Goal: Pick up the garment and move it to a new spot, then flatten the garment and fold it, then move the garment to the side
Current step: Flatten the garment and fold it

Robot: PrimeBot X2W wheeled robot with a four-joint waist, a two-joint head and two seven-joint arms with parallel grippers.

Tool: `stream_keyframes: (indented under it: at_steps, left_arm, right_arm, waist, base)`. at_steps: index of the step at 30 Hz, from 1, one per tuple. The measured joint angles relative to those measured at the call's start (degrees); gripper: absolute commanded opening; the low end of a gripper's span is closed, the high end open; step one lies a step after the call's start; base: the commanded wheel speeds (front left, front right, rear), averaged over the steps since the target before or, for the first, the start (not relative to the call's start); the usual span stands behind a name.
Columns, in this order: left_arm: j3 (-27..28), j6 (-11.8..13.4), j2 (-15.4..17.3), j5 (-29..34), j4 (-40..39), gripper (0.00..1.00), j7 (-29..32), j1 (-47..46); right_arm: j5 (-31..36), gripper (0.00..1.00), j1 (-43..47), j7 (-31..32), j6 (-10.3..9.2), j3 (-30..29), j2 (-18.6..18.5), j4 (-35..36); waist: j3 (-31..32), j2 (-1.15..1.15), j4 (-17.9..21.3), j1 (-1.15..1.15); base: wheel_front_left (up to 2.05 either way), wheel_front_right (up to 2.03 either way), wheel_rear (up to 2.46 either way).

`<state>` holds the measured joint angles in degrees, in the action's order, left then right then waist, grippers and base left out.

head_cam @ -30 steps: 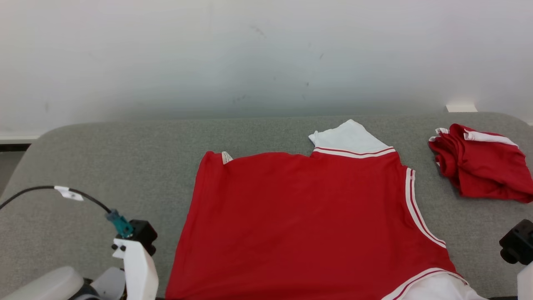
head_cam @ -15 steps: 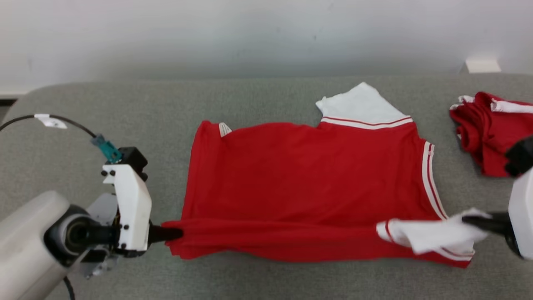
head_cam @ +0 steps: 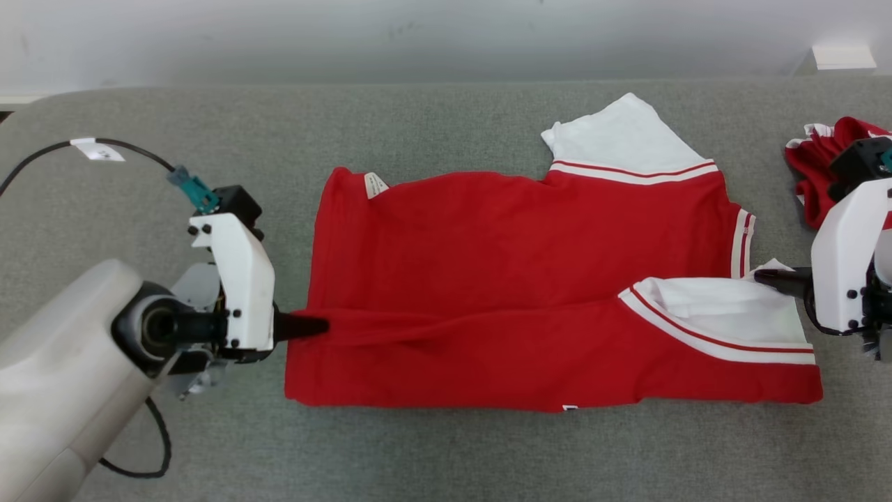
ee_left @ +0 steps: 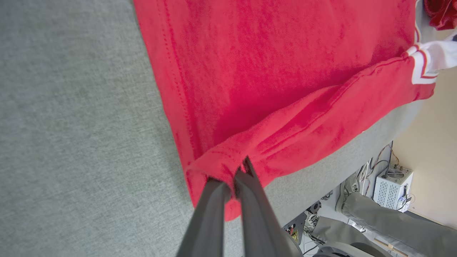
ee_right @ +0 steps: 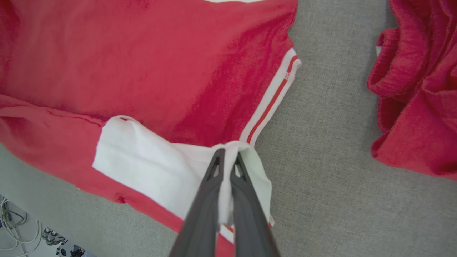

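Note:
The garment (head_cam: 516, 258) is a red shirt with white sleeves, spread on the grey table (head_cam: 446, 118). Its near part is doubled over onto its body, leaving a folded band along the front. My left gripper (head_cam: 317, 325) is shut on the red hem at the garment's left side; in the left wrist view the fingertips (ee_left: 241, 171) pinch a bunched red fold of the garment (ee_left: 278, 64). At the right side, my right gripper (head_cam: 763, 275) is shut on the white sleeve; the right wrist view has its tips (ee_right: 228, 157) clamping white cloth of the garment (ee_right: 142, 53).
A second, crumpled red garment (head_cam: 812, 164) lies at the table's right edge, close behind my right wrist, also in the right wrist view (ee_right: 421, 89). A black cable (head_cam: 132, 146) loops over my left arm. Beyond the table edge stand a white box (ee_left: 392, 187) and wires.
The head camera has tilted down. Both grippers have carried the garment's near edge away from me and over its body, so the folded band is now wider and the white sleeve lies on the red.

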<state>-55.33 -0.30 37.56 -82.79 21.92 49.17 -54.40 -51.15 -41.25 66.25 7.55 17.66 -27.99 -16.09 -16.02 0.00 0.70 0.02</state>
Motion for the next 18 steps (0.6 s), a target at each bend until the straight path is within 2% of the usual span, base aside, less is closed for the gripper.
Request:
stream_keyframes:
  at_steps: [1, 4, 6, 10, 14, 16, 18]
  left_arm:
    - [0.1, -0.5, -0.4, 0.3, 0.8, 1.00, -0.8, -0.1]
    - [1.1, -2.0, -1.3, 0.8, 2.7, 1.00, -4.1, -0.5]
    - [1.9, -3.7, -1.6, 2.7, 3.4, 1.00, -8.4, -0.9]
    - [3.3, -5.5, -2.3, 5.4, 4.0, 1.00, -17.0, -0.7]
    - [4.4, -6.2, -2.1, 9.1, 3.5, 1.00, -27.3, 1.5]
    - [4.5, -6.3, -1.7, 12.4, 3.0, 1.00, -33.2, 2.7]
    - [4.6, -5.4, -1.2, 15.2, 2.4, 1.00, -38.4, 4.4]
  right_arm:
    - [0.9, 1.00, -0.2, -0.7, 0.00, -0.1, 0.5, -0.6]
    - [3.7, 1.00, -0.4, -5.3, 0.00, 0.1, 1.0, -0.7]
    - [6.0, 1.00, -0.4, -10.4, 0.00, 0.5, 0.8, -0.2]
    - [8.4, 1.00, 0.6, -22.0, 0.00, 0.5, 0.9, 0.7]
    - [10.4, 1.00, 4.1, -34.5, 0.00, -0.5, 1.5, 2.9]
    - [13.0, 1.00, 5.8, -42.7, 0.01, -2.5, 2.2, 4.2]
    - [16.6, 1.00, 7.7, -49.8, -0.02, -3.9, 2.9, 5.1]
  waist:
    - [0.2, 0.00, 0.0, 0.00]
    - [1.2, 0.00, 0.0, 0.00]
    - [2.1, 0.00, 0.0, 0.00]
    - [4.7, 0.00, -0.1, -0.01]
    - [7.6, 0.00, -0.4, -0.01]
    - [8.9, 0.00, -0.6, -0.01]
    - [10.1, 0.00, -0.7, -0.01]
  base:
    - [0.00, 0.00, 0.00]
    - [0.00, 0.00, 0.00]
    - [0.00, 0.00, 0.00]
    - [0.00, 0.00, 0.00]
    - [0.00, 0.00, 0.00]
    - [0.00, 0.00, 0.00]
    - [0.00, 0.00, 0.00]
